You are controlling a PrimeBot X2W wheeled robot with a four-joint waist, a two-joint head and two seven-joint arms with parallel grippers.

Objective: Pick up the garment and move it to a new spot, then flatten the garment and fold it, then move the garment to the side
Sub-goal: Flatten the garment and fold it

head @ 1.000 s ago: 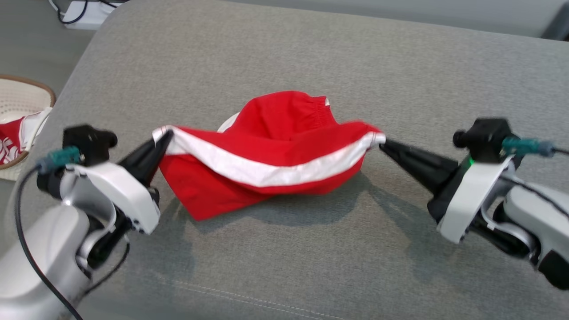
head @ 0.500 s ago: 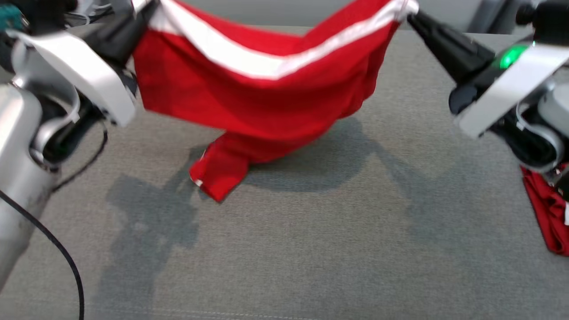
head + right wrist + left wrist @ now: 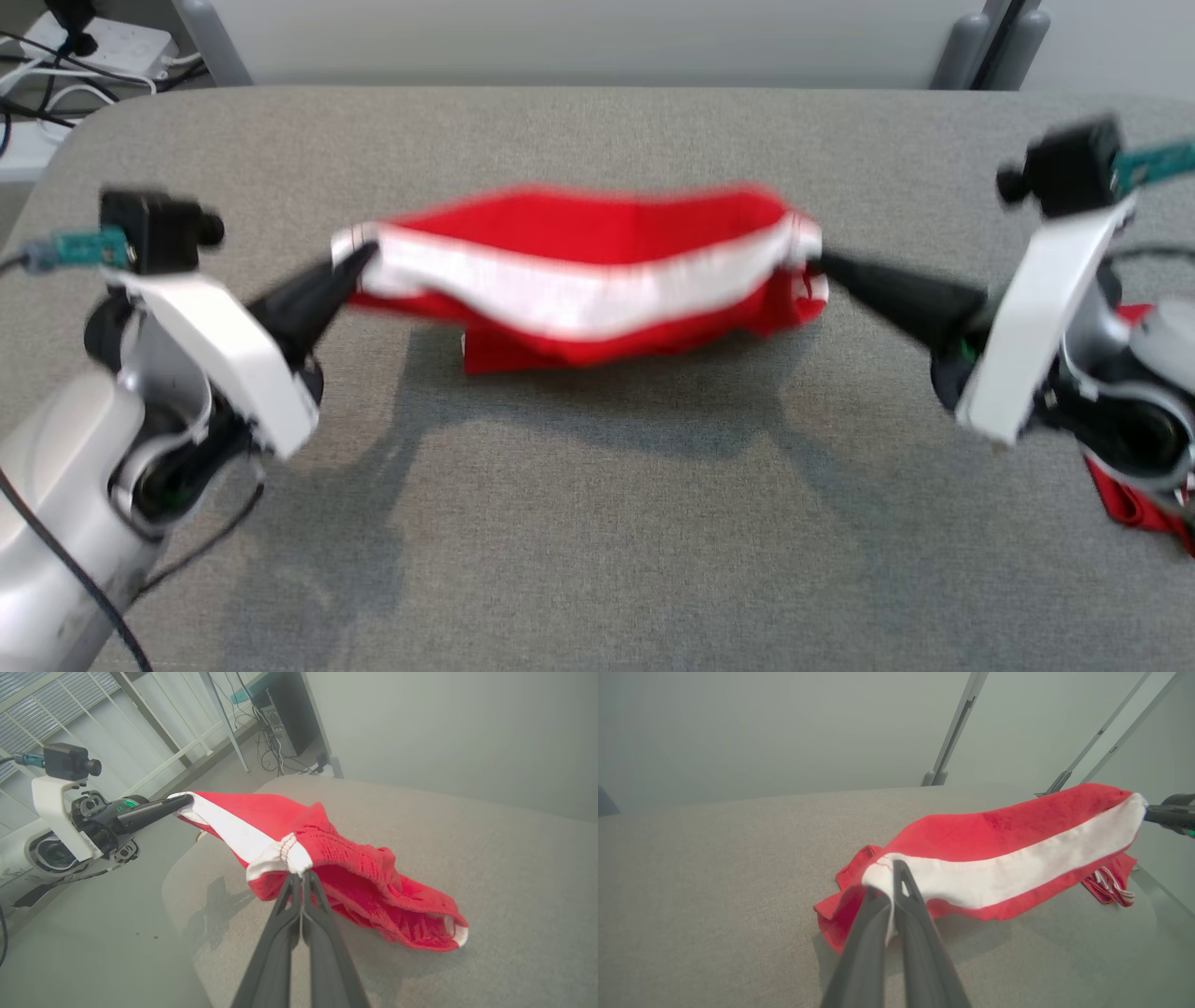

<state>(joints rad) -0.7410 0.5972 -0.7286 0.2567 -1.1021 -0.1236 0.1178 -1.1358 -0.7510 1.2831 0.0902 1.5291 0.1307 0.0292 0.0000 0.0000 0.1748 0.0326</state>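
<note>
Only blurrily, garment (image 3: pixel 597 224) between left fingers (image 3: pixel 303 301) and right fingers (image 3: pixel 892 291).

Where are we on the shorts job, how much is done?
Pickup looks done: left gripper and right gripper are each shut on an end of the white band, the red garment strung between them, its lower part resting on the grey cushion. In hand: laying it out. Left: flattening, folding, moving it aside; it is bunched, not flat.
</note>
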